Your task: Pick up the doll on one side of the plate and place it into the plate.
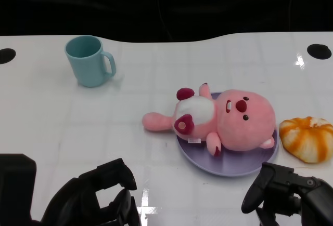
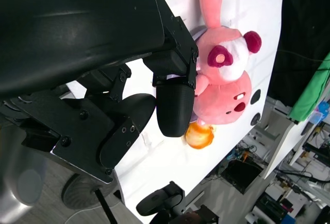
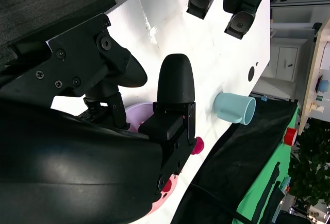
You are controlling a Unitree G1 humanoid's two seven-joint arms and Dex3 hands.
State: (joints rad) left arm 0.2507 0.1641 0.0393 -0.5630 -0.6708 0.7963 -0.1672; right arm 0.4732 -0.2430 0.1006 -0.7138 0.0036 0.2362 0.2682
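Hanging low at the near edge of the counter (image 1: 156,148), the right hand (image 1: 283,192) holds nothing, its fingers (image 3: 175,82) nearly closed, and it sits just short of the lilac plate (image 1: 208,166), a position that reads as a hand clear of the job rather than reaching for it. The left hand (image 1: 101,195) is likewise empty with fingers nearly closed, set well to the side of the plate, near enough to watch from but not touching anything. Just beyond the right hand, the pink plush doll (image 1: 229,119) lies on its back across the plate, head and belly resting on the dish while one long ear or limb (image 1: 156,122) trails off the rim onto the counter toward the left hand's side. I judge the placing essentially done, since most of the doll's weight is borne by the plate. Right beside the plate, ahead of the right hand, sits an orange-and-white striped bread bun, apart from the doll. Far beyond the left hand stands a teal mug (image 1: 88,61), upright, handle toward the plate.
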